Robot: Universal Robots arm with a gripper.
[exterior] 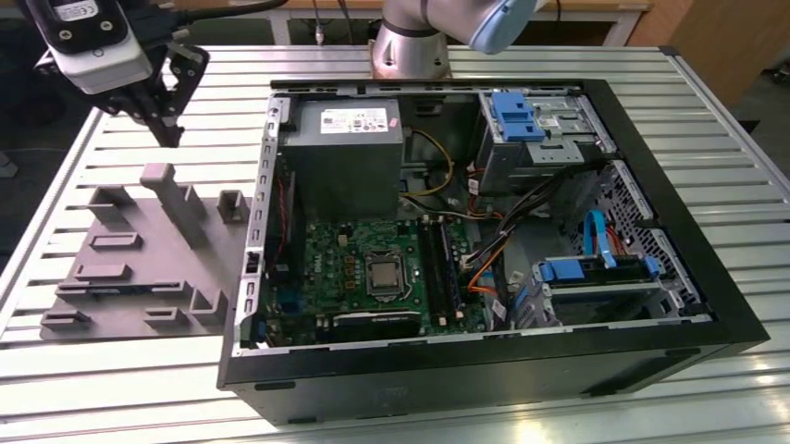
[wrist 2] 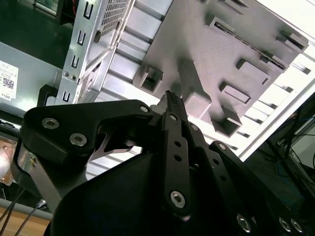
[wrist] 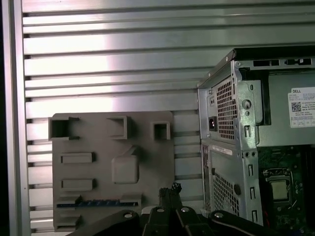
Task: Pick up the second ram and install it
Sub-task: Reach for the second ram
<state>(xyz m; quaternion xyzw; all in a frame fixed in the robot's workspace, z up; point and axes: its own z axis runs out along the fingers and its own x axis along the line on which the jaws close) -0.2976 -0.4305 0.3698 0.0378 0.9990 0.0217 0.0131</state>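
Observation:
The second ram point(wrist: 96, 202) is a thin dark strip lying in a long groove of the grey fixture plate point(wrist: 147, 162), on the side of the plate away from its three open blocks. My gripper point(wrist: 170, 190) hangs above that plate, well clear of the ram, with its black fingertips pressed together and nothing between them. In the exterior view the gripper point(exterior: 170, 137) is high at the left, over the far end of the plate point(exterior: 124, 314). In the second wrist view the gripper point(wrist 2: 169, 96) points down toward the plate's raised post.
The open computer case point(exterior: 494, 361) lies to the exterior view's right of the plate, with the motherboard point(exterior: 339, 268), its black memory slots point(exterior: 441, 268), the power supply point(exterior: 342, 157) and blue drive bays point(exterior: 516, 116) inside. A tall grey post rises from the plate. The slatted metal table point(exterior: 136, 370) carries everything.

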